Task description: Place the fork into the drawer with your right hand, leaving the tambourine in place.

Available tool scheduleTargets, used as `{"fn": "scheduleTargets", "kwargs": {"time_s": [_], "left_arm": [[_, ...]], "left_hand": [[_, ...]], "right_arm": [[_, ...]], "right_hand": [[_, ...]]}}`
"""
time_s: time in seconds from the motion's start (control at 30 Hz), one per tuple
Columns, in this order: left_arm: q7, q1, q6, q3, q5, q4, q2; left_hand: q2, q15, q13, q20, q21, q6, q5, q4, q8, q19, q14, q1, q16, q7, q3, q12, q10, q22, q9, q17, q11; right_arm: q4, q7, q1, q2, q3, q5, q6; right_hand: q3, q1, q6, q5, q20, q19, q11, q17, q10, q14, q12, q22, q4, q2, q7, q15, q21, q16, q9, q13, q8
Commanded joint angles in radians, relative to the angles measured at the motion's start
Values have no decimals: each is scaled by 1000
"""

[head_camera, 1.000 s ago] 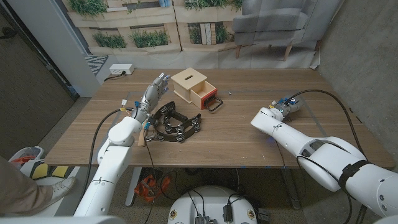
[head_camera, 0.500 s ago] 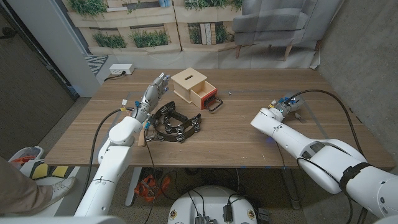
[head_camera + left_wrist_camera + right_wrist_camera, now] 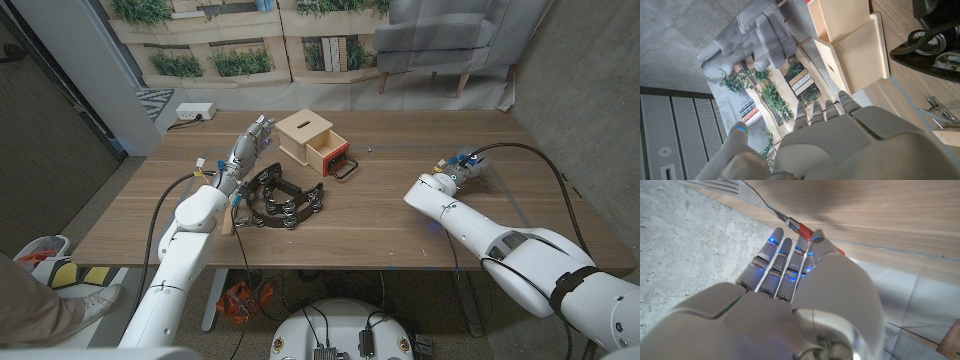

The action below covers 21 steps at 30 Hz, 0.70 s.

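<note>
Fork [image 3: 771, 210] (red handle) pinched at right hand's [image 3: 790, 295] fingertips; left hand [image 3: 840, 135] open, holding nothing.

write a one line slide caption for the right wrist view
Right hand pinches the red-handled fork between its fingers above the wooden table.

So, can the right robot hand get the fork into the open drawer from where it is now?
Probably yes. The right robot hand holds the fork, and bare table lies between it and the open drawer. The tambourine sits off that path.
</note>
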Motion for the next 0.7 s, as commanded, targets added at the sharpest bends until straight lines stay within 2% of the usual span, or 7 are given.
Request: {"fn": "scheduleTargets", "kwargs": {"time_s": [0.03,0.7], "left_arm": [[-8,2,-12,-3,-7,-4,2],[2,30,-17,-14,-11,-25,-5]], "left_hand": [[4,5,1,4,3,3,1,-1,2,-2,-5,-5,4,1,1,2,4,5,2,1,-2],[2,4,1,5,3,7,1,1,3,-2,-3,-9,4,1,-2,3,8,5,2,2,-6]], "right_arm": [[-106,-23,-34,-34,-1,-30,-30],[-227,-7,-61,-75,-39,-72,-56]], "right_hand": [[-6,27,11,6,-7,9,-17,7,27,16,14,3,5,12,1,-170,10,13,6,9,4],[-25,50,21,9,-9,22,-18,23,28,36,22,11,10,13,-2,-173,30,28,11,18,3]]}}
